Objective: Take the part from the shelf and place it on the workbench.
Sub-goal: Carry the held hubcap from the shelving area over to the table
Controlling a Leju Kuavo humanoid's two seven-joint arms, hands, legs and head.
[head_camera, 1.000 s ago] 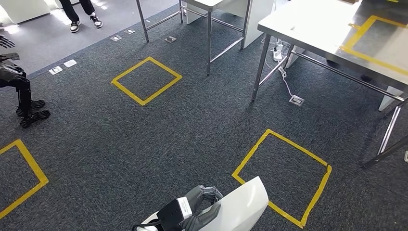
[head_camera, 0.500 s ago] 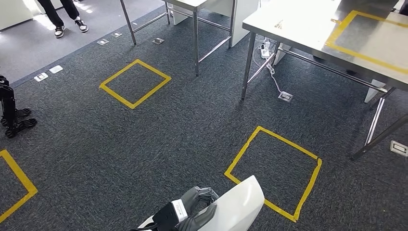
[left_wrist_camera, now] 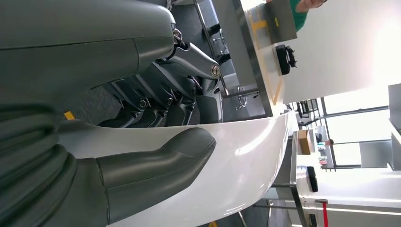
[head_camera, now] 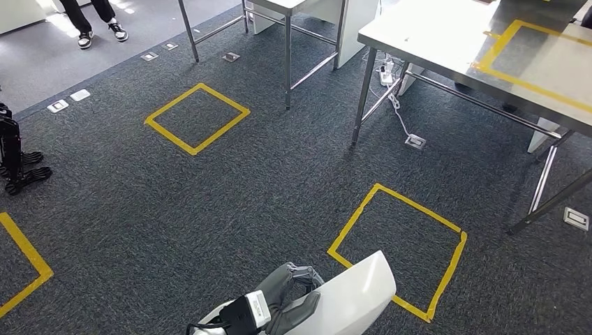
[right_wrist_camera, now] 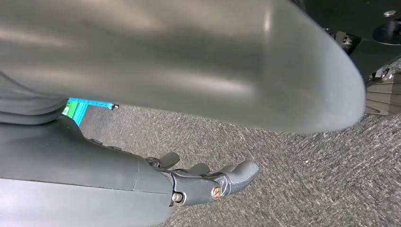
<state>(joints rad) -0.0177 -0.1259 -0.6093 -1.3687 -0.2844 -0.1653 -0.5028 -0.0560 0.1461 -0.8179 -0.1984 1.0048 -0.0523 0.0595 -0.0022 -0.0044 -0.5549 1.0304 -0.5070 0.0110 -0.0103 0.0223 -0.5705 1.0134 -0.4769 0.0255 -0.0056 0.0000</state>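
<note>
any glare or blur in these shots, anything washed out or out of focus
Head view: sharp overall, but the workbench top blows out to white glare. Left wrist view: the window area behind is overexposed, and soft highlights sit on the white part held by the left robot hand. Right wrist view: a large grey surface close to the lens is blurred, while the right robot hand and carpet look crisp.

Left hand [head_camera: 290, 303] grips the part [head_camera: 352, 300]; right hand [right_wrist_camera: 208, 182] hangs with fingers loosely extended.
</note>
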